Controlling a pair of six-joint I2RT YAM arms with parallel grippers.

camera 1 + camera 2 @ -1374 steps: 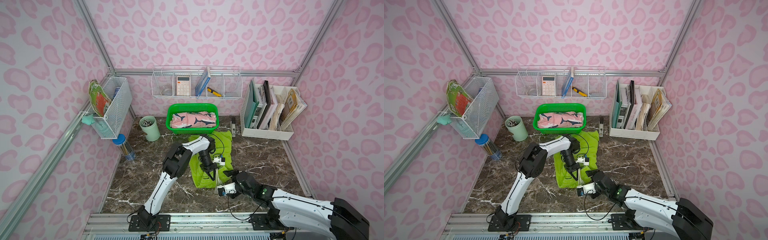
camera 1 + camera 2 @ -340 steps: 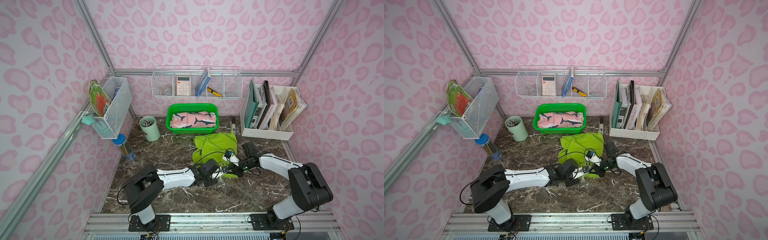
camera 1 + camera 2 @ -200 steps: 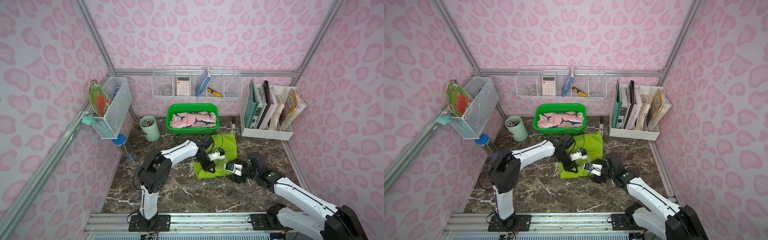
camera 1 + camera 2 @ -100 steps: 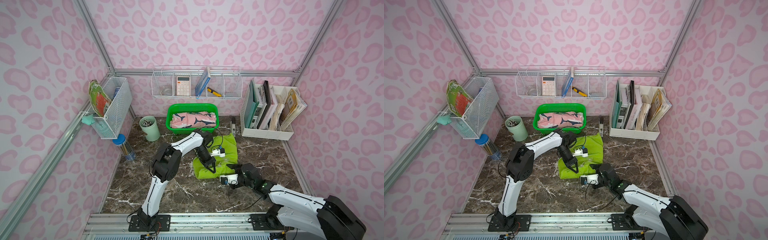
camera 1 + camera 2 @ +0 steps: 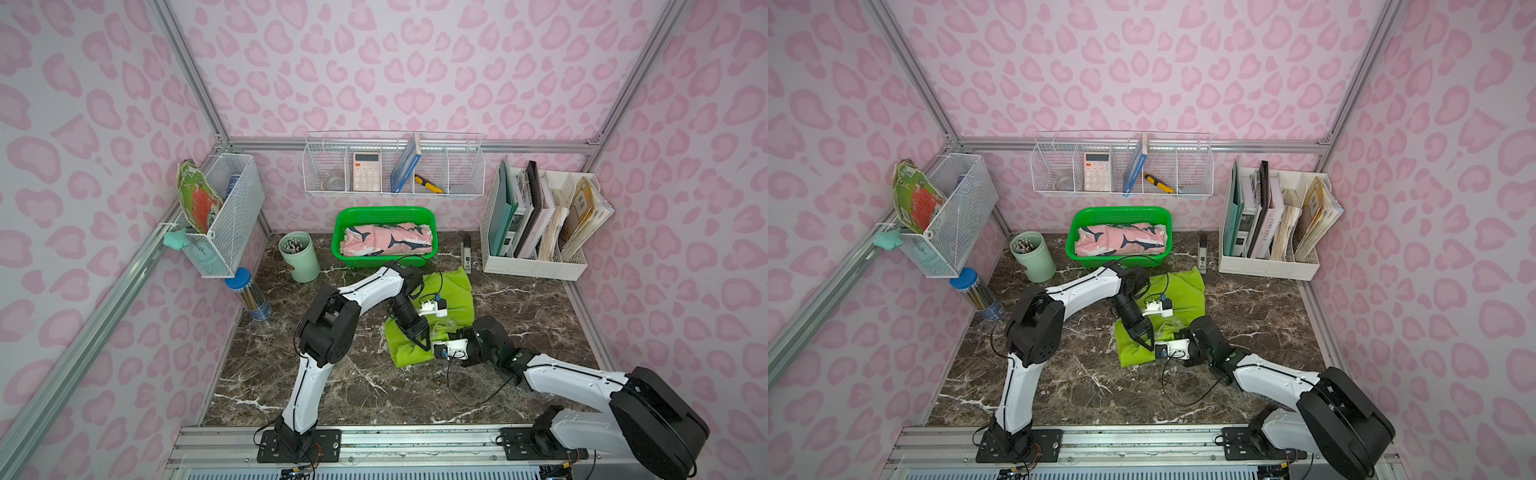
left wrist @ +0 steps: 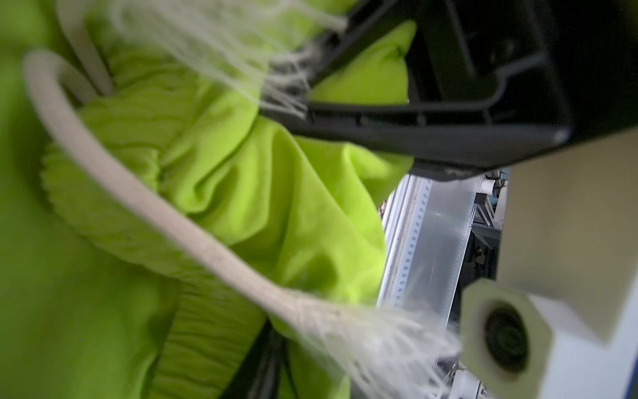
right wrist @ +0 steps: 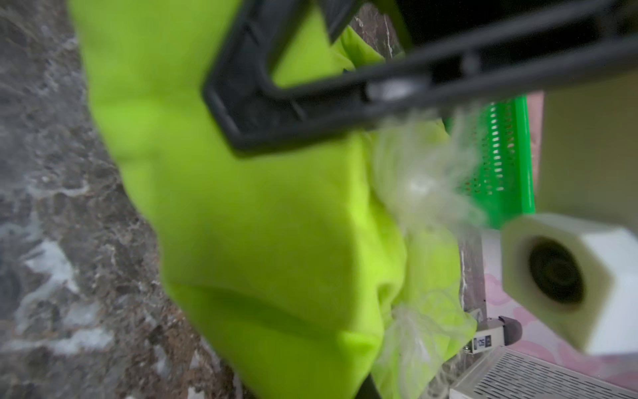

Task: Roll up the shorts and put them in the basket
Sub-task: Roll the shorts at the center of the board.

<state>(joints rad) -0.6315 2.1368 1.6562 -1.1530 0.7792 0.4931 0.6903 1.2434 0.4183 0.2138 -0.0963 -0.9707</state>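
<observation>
The lime green shorts (image 5: 455, 291) (image 5: 1185, 291) lie crumpled on the marble table, with the white drawstring (image 6: 138, 193) looping over the waistband. My left gripper (image 5: 422, 343) (image 5: 1144, 343) points down onto their near end. One of its fingers (image 6: 264, 359) shows, with cloth bunched beside it and the jaws a little apart. My right gripper (image 5: 434, 341) (image 5: 1156, 343) comes in from the right, close to the left one, and is shut on a raised fold of the green cloth (image 7: 259, 224). The pink shark-print shorts (image 5: 386, 241) lie rolled in the green basket (image 5: 384, 212).
A mint pen cup (image 5: 300, 257) and a blue-lidded jar (image 5: 249, 293) stand at the back left. A white file holder (image 5: 536, 266) sits at the back right, with a small stapler (image 5: 467, 251) beside it. Wire baskets (image 5: 392, 166) hang on the walls.
My right gripper has slid in to the near edge of the green shorts and closed on it. The left gripper has stayed over the cloth and loosened its jaws.
</observation>
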